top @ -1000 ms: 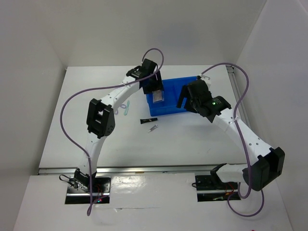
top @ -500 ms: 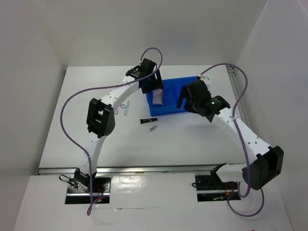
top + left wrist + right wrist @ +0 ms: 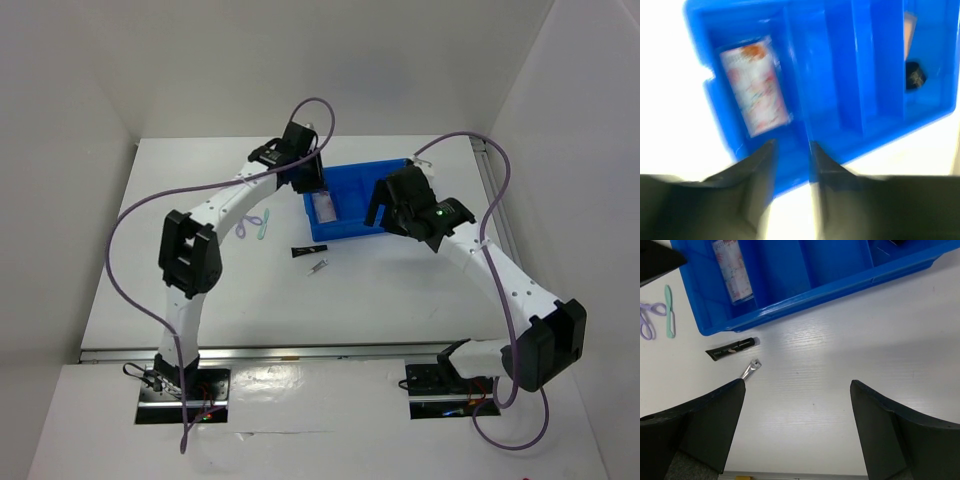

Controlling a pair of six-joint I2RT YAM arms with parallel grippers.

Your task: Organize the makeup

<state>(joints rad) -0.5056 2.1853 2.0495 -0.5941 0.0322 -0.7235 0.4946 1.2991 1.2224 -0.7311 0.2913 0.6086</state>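
- Makeup case now dropped into bin's end compartment.
- Left end effector backed off, narrow, empty.
- Right end effector wide; tube, stick still on tabletop.

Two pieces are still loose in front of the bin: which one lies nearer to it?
The slim black tube, lying just outside the blue bin's front wall near its corner; the tiny silver stick lies farther from it.

Left wrist view is blurred: the dark item at 2 o'clock (a tan item above it, partly hidden) cannot be identified.
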